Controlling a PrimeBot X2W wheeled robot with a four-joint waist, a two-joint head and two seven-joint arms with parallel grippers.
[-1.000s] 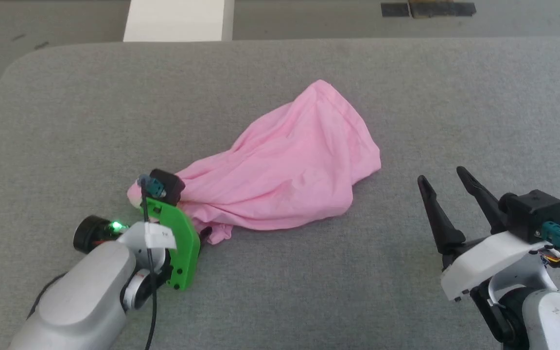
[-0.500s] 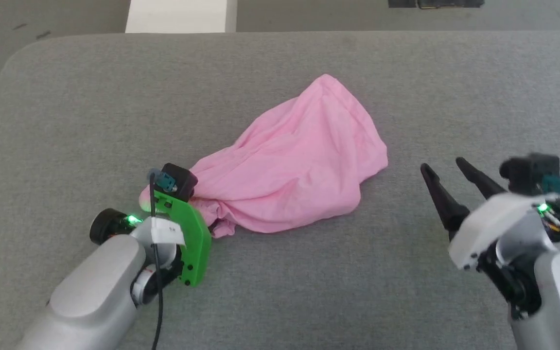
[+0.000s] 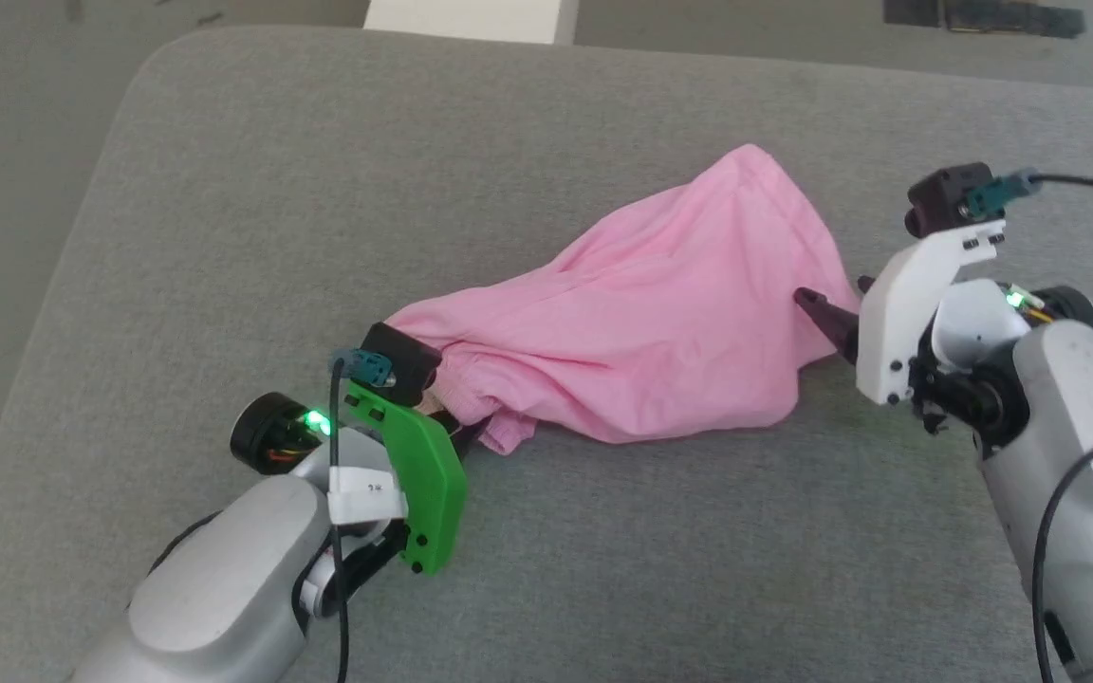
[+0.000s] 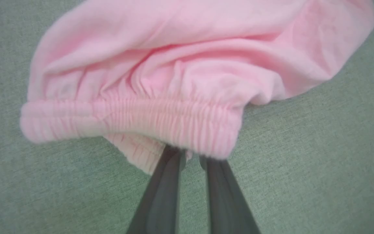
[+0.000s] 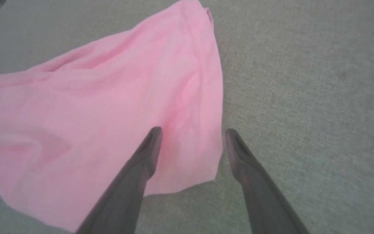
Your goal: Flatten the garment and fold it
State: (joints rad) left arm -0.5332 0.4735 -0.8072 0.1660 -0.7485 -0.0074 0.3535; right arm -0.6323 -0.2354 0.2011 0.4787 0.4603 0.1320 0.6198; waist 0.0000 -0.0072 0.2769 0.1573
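Nearest, my left gripper (image 4: 190,156) has just closed, pinching the gathered band (image 4: 161,113) of the garment (image 3: 660,323), bunched on the grey table (image 3: 319,190); farther, my right gripper (image 5: 193,131), spread, has reached its hem (image 5: 221,97); stretching flat can likely begin.

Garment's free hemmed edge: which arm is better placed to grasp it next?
Right. The open right gripper straddles the garment at its hemmed edge, while the left gripper is shut on its gathered band at the other end.

Pink garment (image 3: 660,323) on grey fabric surface (image 3: 319,190)
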